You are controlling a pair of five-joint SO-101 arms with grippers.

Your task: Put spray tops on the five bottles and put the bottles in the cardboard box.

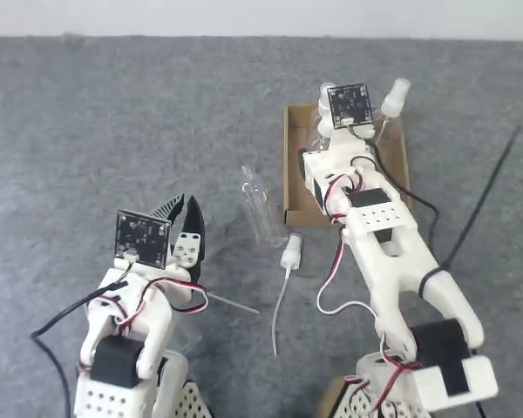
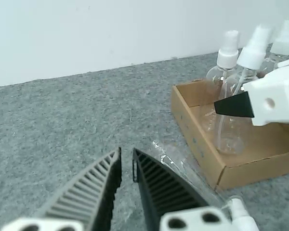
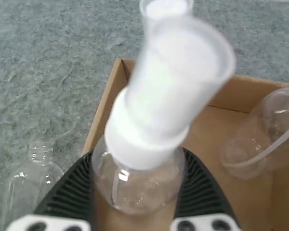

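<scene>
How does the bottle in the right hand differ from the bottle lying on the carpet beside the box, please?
The held bottle in the right hand wears a white spray top; the carpet bottle has a bare neck. The held bottle is nearly upright in the cardboard box; the carpet bottle lies on its side outside it. Both are clear.
</scene>
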